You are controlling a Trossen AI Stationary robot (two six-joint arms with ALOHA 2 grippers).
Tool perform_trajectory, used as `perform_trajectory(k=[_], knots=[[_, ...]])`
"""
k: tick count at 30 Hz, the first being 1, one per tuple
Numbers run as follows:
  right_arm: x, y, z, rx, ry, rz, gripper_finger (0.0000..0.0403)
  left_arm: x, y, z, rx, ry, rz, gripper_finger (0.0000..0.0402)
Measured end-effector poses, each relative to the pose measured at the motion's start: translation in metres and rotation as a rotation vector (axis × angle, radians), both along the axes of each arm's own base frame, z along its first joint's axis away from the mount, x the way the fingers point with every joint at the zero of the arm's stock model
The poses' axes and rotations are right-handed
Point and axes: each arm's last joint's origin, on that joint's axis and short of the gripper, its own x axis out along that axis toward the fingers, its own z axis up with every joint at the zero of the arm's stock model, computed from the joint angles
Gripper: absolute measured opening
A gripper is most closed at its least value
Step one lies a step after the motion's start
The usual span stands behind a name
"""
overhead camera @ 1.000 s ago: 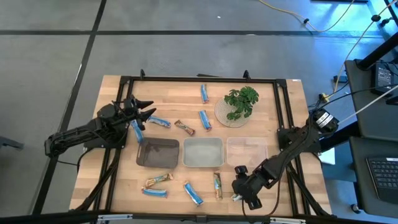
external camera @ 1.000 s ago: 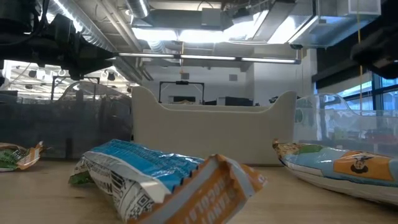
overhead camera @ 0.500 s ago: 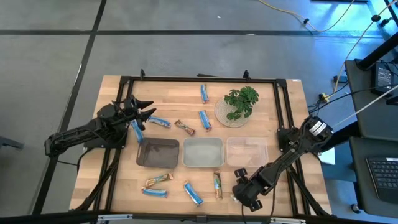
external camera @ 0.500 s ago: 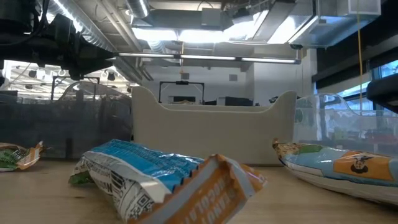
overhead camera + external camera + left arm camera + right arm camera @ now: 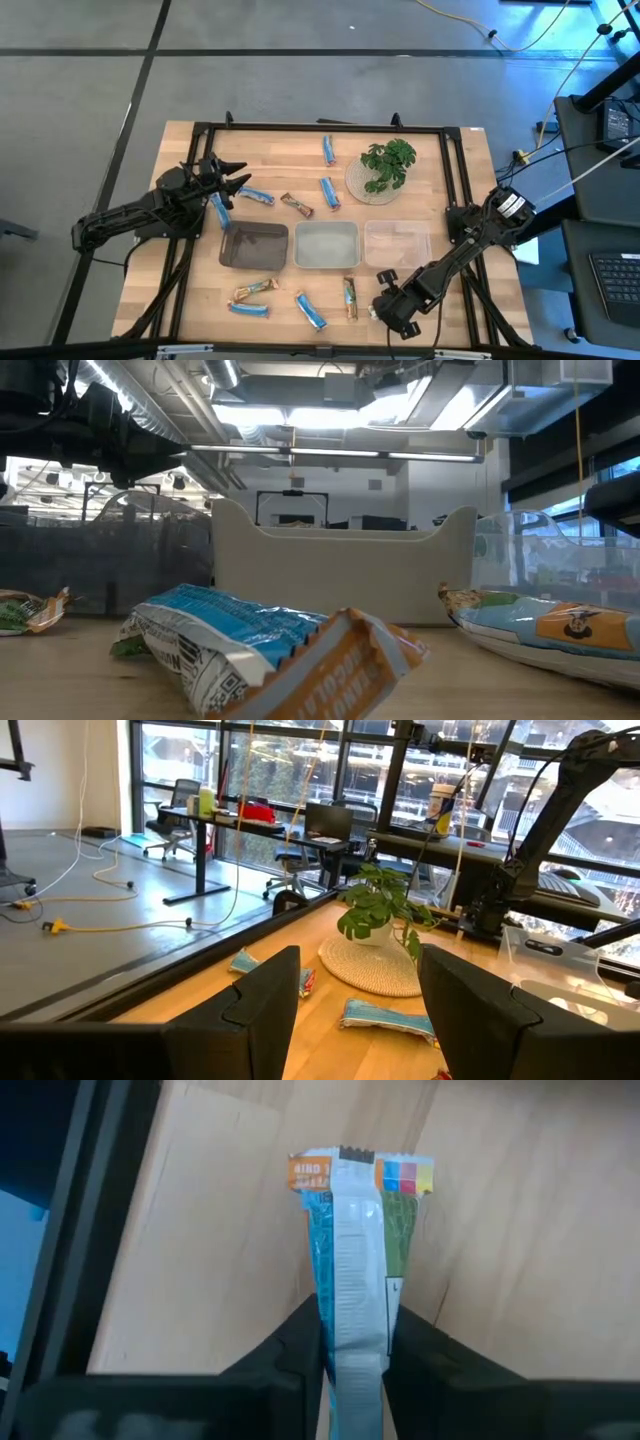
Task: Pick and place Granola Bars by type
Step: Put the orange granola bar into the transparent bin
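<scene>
The right gripper (image 5: 378, 316) is closed on a bar (image 5: 352, 1270) at the front edge of the table, in front of the clear tray (image 5: 398, 244) and well apart from it. In the right wrist view the two fingers (image 5: 300, 1335) press the wrapper from both sides near its middle, and the bar sticks out beyond them both ways, with its seam facing the camera.

The risk, as I judge it, is that such a grip lets the foil slide or swing when the arm moves, so the bar can drop back on the wood or fall off the near edge. The wrapper shows blue, green and orange, so its type is also easy to mistake, and it may go to the wrong tray.

The other bars lie around the trays: four (image 5: 310, 310) in front of the dark tray (image 5: 253, 246) and the middle tray (image 5: 326, 245), several behind them toward the plant (image 5: 387, 163).

The left gripper (image 5: 235, 180) waits behind the dark tray with fingers apart, holding nothing.
</scene>
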Motion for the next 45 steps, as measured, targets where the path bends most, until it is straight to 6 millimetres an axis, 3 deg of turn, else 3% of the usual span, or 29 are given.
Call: perform_trajectory(k=[7, 17, 21, 26, 30, 45], knots=[[0.005, 0.005, 0.014, 0.001, 0.018, -0.025, 0.0084, 0.000, 0.000, 0.000, -0.016, -0.008, -0.002, 0.0196], [0.010, 0.007, 0.066, -0.181, 0.067, -0.106, 0.0084, 0.000, 0.000, 0.000, -0.018, -0.009, -0.003, 0.0196], [0.004, -0.002, 0.083, -0.334, 0.113, -0.134, 0.0084, 0.000, 0.000, 0.000, -0.018, -0.009, -0.003, 0.0196], [-0.005, -0.021, 0.095, -0.667, 0.065, -0.164, 0.0084, 0.000, 0.000, 0.000, -0.046, -0.022, -0.005, 0.0196], [-0.007, -0.032, 0.092, -0.812, -0.005, -0.224, 0.0084, 0.000, 0.000, 0.000, -0.065, -0.032, -0.006, 0.0196], [-0.012, -0.051, 0.046, -0.852, 0.026, -0.228, 0.0084, 0.000, 0.000, 0.000, -0.065, -0.032, -0.006, 0.0196]])
